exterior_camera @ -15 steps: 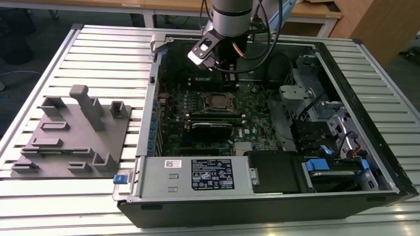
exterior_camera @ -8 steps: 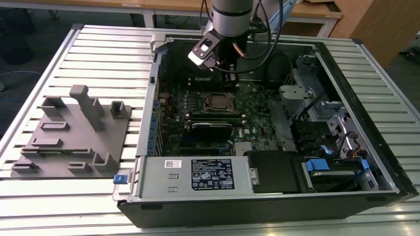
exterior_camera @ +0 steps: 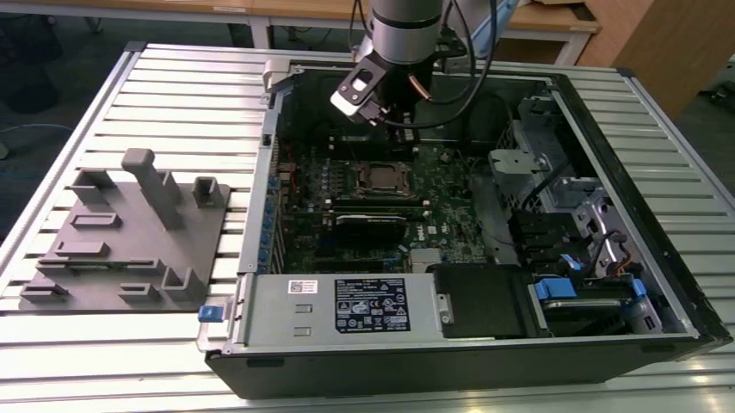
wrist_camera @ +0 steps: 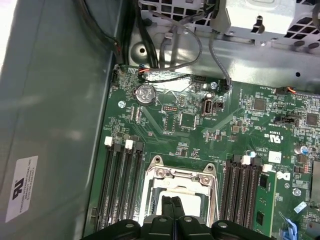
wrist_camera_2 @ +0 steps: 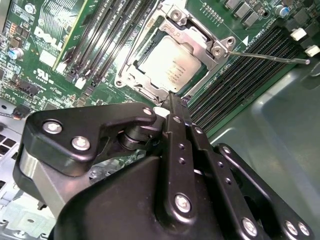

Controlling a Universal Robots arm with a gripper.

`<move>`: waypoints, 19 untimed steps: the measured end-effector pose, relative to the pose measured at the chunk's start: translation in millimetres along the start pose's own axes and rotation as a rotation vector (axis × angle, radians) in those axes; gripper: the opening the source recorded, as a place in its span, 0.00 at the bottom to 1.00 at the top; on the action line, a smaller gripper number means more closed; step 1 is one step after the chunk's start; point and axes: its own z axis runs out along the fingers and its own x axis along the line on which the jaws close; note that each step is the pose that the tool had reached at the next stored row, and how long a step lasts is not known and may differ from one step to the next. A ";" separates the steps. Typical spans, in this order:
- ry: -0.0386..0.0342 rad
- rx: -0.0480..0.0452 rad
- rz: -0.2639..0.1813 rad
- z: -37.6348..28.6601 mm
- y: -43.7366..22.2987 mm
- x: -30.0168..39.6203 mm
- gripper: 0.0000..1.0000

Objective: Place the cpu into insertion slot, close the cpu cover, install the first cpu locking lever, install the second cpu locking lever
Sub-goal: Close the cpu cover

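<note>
Surface (exterior_camera: 184,77): slatted metal. At the exterior view's left it carries a grey moulded plate (exterior_camera: 120,237) with pegs, well apart from the work.
Computer case (exterior_camera: 460,370): open in the middle of the surface, with its green circuit board (exterior_camera: 448,215) exposed.
Cpu (wrist_camera_2: 172,65): seated flat in the slot (wrist_camera_2: 131,80) at mid-board. Its silver top shows through the cover (wrist_camera_2: 197,40), which lies down over it.
Gripper (wrist_camera_2: 172,100): closed with nothing between its fingers, its tips just beside the slot's edge.
Lever (wrist_camera_2: 267,56): a thin wire rod reaching from the slot's corner out over the memory slots (wrist_camera_2: 240,80). It looks unlatched.
Risk of slipping: the narrow closed tips could skid off so thin a rod and scrape the board or the memory slots.
Risk to the cover: with this lever unhooked, a sideways nudge near the slot could lift the cover or shift the cpu.
Drive bays (exterior_camera: 586,288): blue-tabbed, at the exterior view's right, well apart from the gripper.
</note>
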 end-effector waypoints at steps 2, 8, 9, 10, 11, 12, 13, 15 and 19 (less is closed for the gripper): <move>0.0007 0.0001 -0.008 0.0 0.0 0.0 0.10; 0.0048 0.0000 -0.048 0.1 0.0 0.0 0.10; 0.0055 0.0000 -0.056 0.2 0.0 0.0 0.10; 0.0062 0.0001 -0.064 0.2 0.0 0.0 0.10; 0.0070 0.0001 -0.072 0.2 0.0 0.0 0.10; 0.0077 0.0000 -0.079 0.2 0.0 0.0 0.10; 0.0084 0.0000 -0.086 0.2 0.0 0.0 0.10; 0.0088 0.0001 -0.093 0.2 0.0 0.0 0.10; 0.0089 0.0001 -0.093 0.2 0.0 0.0 0.10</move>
